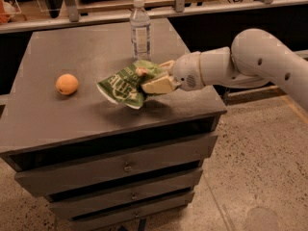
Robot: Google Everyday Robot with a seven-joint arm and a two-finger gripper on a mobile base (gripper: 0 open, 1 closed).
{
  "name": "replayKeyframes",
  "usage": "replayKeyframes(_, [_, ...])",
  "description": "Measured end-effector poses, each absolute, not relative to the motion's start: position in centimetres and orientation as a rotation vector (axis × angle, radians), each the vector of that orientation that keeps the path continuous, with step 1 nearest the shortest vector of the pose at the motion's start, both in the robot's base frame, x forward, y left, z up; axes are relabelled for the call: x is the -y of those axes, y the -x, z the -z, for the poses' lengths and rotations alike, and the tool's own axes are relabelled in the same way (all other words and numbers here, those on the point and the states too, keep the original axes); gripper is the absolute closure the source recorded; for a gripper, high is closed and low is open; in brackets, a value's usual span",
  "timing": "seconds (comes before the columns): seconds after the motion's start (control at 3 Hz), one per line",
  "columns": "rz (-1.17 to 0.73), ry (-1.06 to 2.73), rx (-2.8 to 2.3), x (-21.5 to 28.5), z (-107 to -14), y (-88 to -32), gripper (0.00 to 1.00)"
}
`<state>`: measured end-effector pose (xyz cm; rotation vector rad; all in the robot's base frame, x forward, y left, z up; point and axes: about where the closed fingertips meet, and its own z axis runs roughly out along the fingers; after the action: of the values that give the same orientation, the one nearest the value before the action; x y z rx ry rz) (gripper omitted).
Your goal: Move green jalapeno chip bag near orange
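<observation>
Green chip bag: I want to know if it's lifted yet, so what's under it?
Under the green chip bag, which is held by the gripper at its right edge, only the dark tabletop and the bag's shadow show. The bag itself hides whether its lowest corner touches the top.
</observation>
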<state>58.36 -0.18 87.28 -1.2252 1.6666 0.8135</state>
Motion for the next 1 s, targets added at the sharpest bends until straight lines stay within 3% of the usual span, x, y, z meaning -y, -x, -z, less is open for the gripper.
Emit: replayKeyframes(1.0, [-0.864,1.307,-1.618,-8.8,-86.3,-58.9,1.0])
